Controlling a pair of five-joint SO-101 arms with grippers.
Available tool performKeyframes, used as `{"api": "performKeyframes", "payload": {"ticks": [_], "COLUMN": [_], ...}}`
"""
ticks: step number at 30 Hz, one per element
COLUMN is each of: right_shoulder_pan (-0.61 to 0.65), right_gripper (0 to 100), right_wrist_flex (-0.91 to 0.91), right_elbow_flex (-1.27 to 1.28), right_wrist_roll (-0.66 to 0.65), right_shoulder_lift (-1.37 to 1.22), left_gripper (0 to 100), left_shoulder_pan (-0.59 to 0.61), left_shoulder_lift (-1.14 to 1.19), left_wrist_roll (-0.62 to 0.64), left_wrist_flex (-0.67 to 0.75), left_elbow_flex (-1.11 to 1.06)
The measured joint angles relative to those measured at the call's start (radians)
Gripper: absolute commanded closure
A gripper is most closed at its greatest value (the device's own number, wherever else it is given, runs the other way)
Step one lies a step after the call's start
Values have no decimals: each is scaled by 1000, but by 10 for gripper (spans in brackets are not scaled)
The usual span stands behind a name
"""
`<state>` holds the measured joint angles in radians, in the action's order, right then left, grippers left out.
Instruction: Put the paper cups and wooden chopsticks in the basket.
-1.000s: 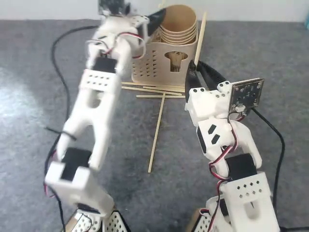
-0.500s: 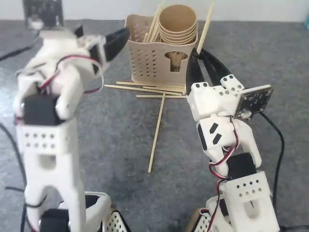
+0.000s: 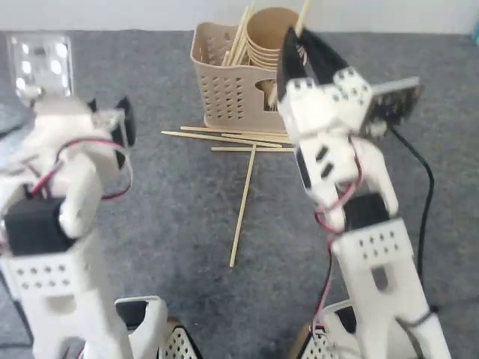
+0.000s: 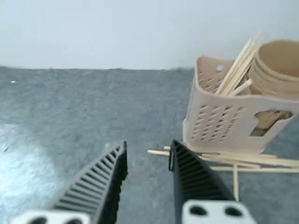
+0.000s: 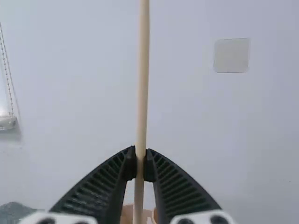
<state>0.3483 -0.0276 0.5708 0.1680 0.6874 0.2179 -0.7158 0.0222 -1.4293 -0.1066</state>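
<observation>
The basket (image 3: 228, 90) stands near the table's (image 3: 187, 224) far edge, with paper cups (image 3: 271, 37) in its right side and standing chopsticks (image 3: 238, 37) left of them. Loose chopsticks (image 3: 224, 137) lie just before it.

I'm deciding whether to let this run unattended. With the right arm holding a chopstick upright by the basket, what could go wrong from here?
The right gripper pinches the chopstick with most of its length above the fingers, so it may tip on release and miss the basket. The stacked paper cups take up much of the basket, so the stick could catch on a rim. The loose chopsticks lie close to the basket's front, so grasping them might nudge it.
</observation>
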Motion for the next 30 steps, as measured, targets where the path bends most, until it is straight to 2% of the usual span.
{"api": "performKeyframes", "payload": {"ticks": [4,9,16,21,27,30], "right_shoulder_pan": [0,9,25,34,41,41], "right_gripper": [990,990,990,987,985,943], "right_wrist_flex": [0,0,0,0,0,-52], "right_elbow_flex": [-167,-348,-638,-858,-1114,-1200], "right_wrist_roll": [60,87,97,97,83,48], "right_shoulder_lift": [-163,-341,-658,-868,-1137,-1238], "left_gripper": [874,877,877,877,877,876], "left_shoulder_pan": [71,152,167,167,150,147], "left_shoulder_lift": [-155,-393,-687,-779,-778,-778], "left_wrist_roll": [-12,-17,-17,-18,-18,-18], "left_wrist_flex": [14,129,272,302,304,304], "left_elbow_flex": [-204,-565,-1057,-1143,-1172,-1172]}}
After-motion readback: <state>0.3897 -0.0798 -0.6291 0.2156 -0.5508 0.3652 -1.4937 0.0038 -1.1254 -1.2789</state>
